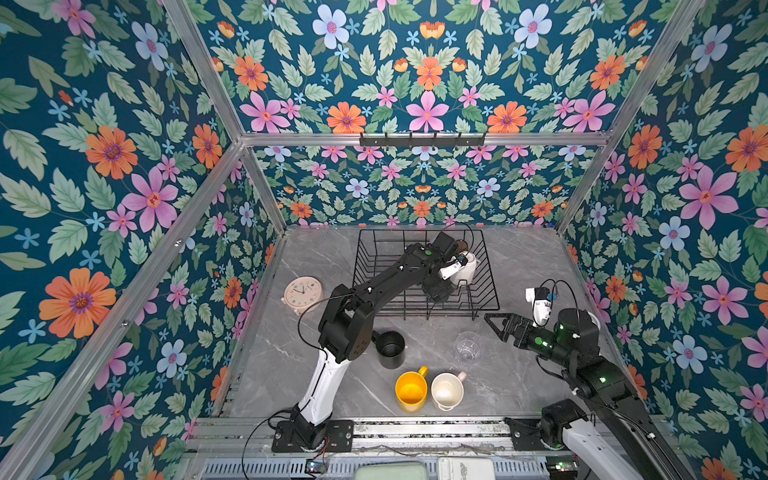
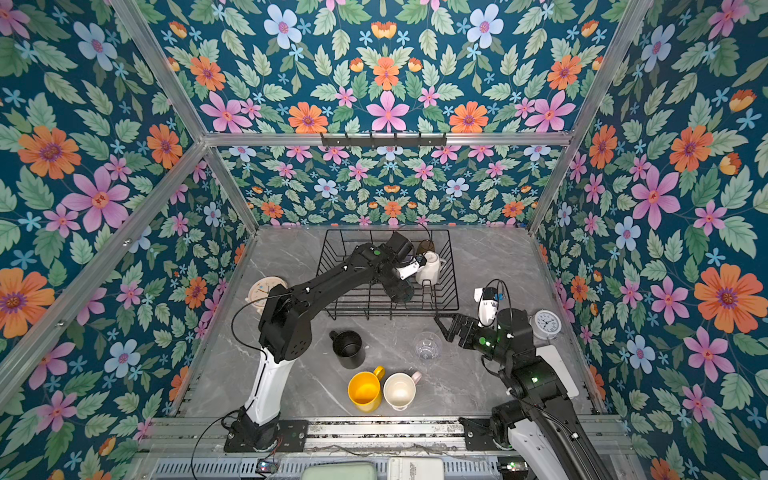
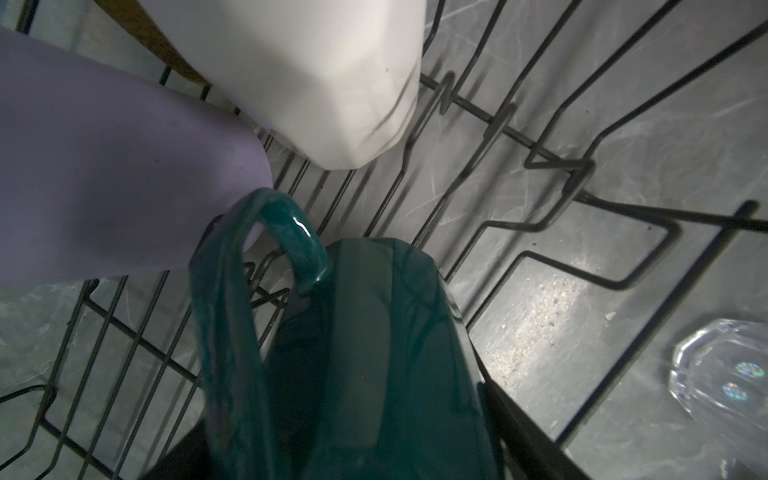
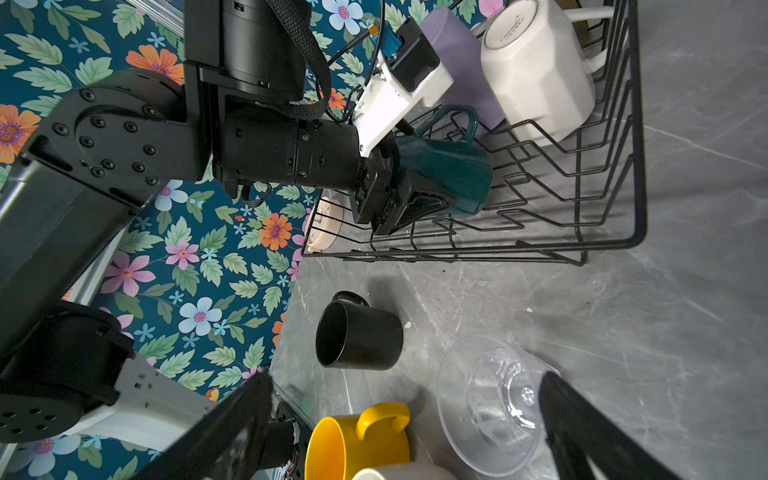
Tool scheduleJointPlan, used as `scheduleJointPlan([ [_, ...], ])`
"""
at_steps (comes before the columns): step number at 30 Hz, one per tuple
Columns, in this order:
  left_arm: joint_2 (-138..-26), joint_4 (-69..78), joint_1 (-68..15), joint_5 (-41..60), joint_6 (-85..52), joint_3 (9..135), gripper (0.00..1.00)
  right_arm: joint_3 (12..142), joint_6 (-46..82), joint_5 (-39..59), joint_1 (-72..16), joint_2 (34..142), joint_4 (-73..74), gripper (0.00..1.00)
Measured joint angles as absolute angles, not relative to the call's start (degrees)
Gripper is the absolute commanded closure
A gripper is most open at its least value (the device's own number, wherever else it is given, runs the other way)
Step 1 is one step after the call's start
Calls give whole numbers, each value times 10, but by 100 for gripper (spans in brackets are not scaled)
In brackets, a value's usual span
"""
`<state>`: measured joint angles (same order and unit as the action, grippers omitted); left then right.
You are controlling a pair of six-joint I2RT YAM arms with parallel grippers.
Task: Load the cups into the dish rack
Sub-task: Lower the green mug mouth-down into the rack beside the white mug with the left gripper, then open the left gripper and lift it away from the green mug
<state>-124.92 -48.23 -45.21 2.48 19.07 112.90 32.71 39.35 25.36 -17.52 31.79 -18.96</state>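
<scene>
Four cups inside the dish rack point(image 1: 363, 257): white mug point(image 1: 466, 268) inverted and tilted at the right side, lilac tumbler point(image 4: 461, 62) leaning just beside it, olive-brown tumbler point(image 1: 461, 245) behind, mostly hidden, dark-green mug point(image 4: 449, 174) tilted over the plate prongs near the front. Four more out on the grey table point(image 1: 511, 382), all in front of the rack: black mug point(image 1: 390, 349), clear glass point(image 1: 467, 345), then yellow mug point(image 1: 411, 390) and pale-pink mug point(image 1: 448, 390) side by side. All four empty.

Writing: small script mark on the white mug's base in the right wrist view, too small to read. Dial numerals on pink clock point(image 1: 302, 293) left of the rack and white clock point(image 2: 547, 323) by the right arm, unreadable.

Left gripper point(image 4: 415, 189): jaws clamped on the dark-green mug at its mouth end, handle turned toward the lilac tumbler; contact with the rack wires not determinable. Right gripper point(image 1: 494, 328): jaws spread wide, holding nothing, hovering near the clear glass, in front of the rack's right corner.
</scene>
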Motion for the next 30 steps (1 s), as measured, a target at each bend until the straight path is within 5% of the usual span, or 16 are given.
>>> scheduleJointPlan([
  [10, -1249, -450, -455, 16, 171, 1108, 12, 336, 395, 253, -175, 317, -193, 1],
  [30, -1160, -354, -453, 6, 135, 1020, 0, 383, 368, 237, -175, 314, -253, 3],
])
